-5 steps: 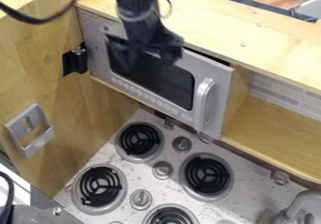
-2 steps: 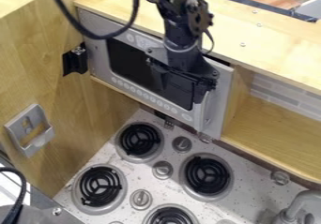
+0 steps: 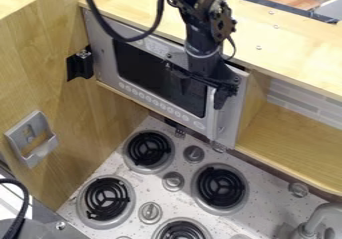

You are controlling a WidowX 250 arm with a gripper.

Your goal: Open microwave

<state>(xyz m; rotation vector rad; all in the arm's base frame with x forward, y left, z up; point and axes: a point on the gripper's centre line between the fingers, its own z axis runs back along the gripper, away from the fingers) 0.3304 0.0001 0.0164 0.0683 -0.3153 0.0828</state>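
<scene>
The pale wooden cabinet (image 3: 47, 78) frames the toy kitchen, its left panel filling the left side of the frame, while the speckled silver stove top (image 3: 267, 210) spreads across the lower part. Above it, from upper left to just right of centre, sits the silver toy microwave with the dark window (image 3: 153, 78), its door shut, so the step in hand looks to be getting a hold on it before any pull. The black robot arm (image 3: 200, 40) comes down from the top edge, and its black two-finger gripper (image 3: 202, 93) is in front of the door's right half, the two fingers spread apart. The black metal hinge (image 3: 80, 65) is at the door's left edge, so the right edge should swing out in an arc and then round to the left; a straight tug would likely drag the fingers off. The smallest part matters most: the upright silver bar handle (image 3: 212, 120), right of centre, partly behind the gripper. It seems to run between the fingers, though depth is hard to judge here. Best to centre on it, go deep enough without pressing the door, close firmly, then draw outward slowly, turning the wrist with the arc
</scene>
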